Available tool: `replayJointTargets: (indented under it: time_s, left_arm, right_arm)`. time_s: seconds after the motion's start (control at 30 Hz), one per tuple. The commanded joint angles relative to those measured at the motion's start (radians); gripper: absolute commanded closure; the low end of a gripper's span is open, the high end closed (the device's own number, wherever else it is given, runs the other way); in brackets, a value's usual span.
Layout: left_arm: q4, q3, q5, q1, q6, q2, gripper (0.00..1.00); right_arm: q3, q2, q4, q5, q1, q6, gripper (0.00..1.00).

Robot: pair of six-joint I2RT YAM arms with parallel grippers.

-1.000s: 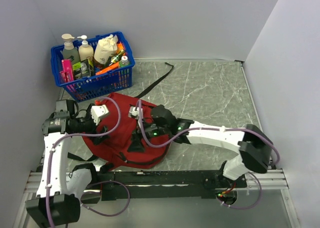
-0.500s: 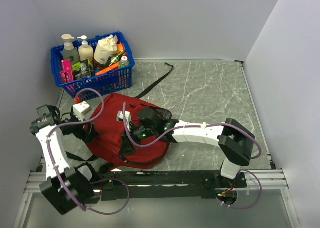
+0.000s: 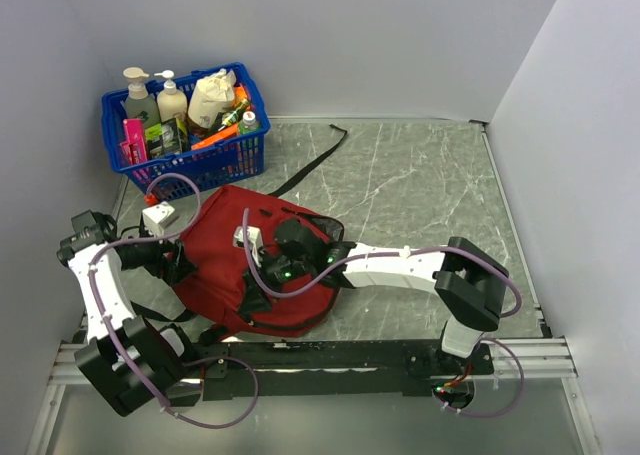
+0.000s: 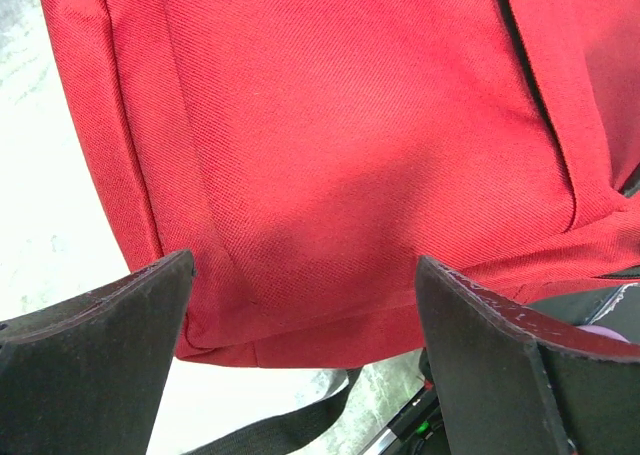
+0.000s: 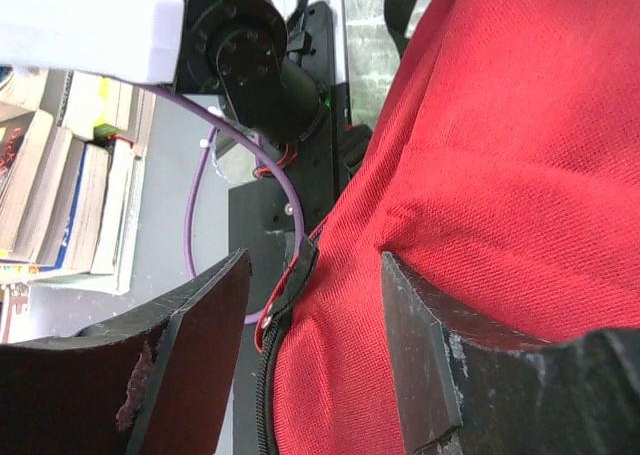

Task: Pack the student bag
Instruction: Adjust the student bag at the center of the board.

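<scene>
- Right wrist view: the right gripper (image 5: 312,265) sits low over the student bag (image 5: 500,175), jaws apart on either side of the zipper pull (image 5: 293,280). It is not pinching the pull.
- Step in hand, as I judge it, is taking that pull to open the bag.
- To do it well, centre the tab between the pads and close on the tab alone, not on red cloth. Then draw along the zipper line rather than upward, since soft fabric will likely bunch.
- Left gripper (image 4: 305,270): released, jaws wide, grasping nothing, with the bag's fabric just beyond them. Holding the bag down there should stop it sliding with the pull.
- The bag lies flat on the table (image 3: 420,185), left of centre, just before the arm bases and near the blue basket (image 3: 195,170).
- Bag contents: hidden. The zipper looks shut where it shows.
- The basket, at the far left corner, is crowded: two pump bottles (image 3: 135,90), a cream pouch (image 3: 210,97), and small pink, orange and green items.
</scene>
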Motion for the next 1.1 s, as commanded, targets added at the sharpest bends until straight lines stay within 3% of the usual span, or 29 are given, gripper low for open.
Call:
replayJointTargets:
  time_s: [0.0, 0.13, 0.33, 0.7, 0.87, 1.07]
  left_arm:
    - [0.025, 0.003, 0.066, 0.007, 0.048, 0.03, 0.04]
    - [0.04, -0.003, 0.088, 0.007, 0.06, 0.04, 0.03]
    - [0.064, -0.038, 0.1, 0.006, 0.071, 0.017, 0.14]
    - [0.12, -0.078, 0.109, 0.003, 0.06, 0.014, 0.35]
    - [0.167, -0.096, 0.122, -0.01, 0.028, 0.01, 0.47]
    - [0.213, -0.106, 0.125, -0.04, -0.023, -0.009, 0.52]
  right_arm:
    - [-0.022, -0.046, 0.002, 0.009, 0.024, -0.021, 0.39]
    - [-0.039, -0.057, 0.021, 0.002, 0.027, -0.006, 0.4]
    - [-0.04, -0.034, 0.084, 0.0, 0.033, 0.014, 0.44]
    - [0.027, 0.033, 0.124, -0.008, 0.042, 0.04, 0.62]
    - [0.022, 0.047, 0.135, -0.012, 0.042, 0.051, 0.76]
    - [0.016, 0.05, 0.12, -0.009, 0.042, 0.045, 0.98]
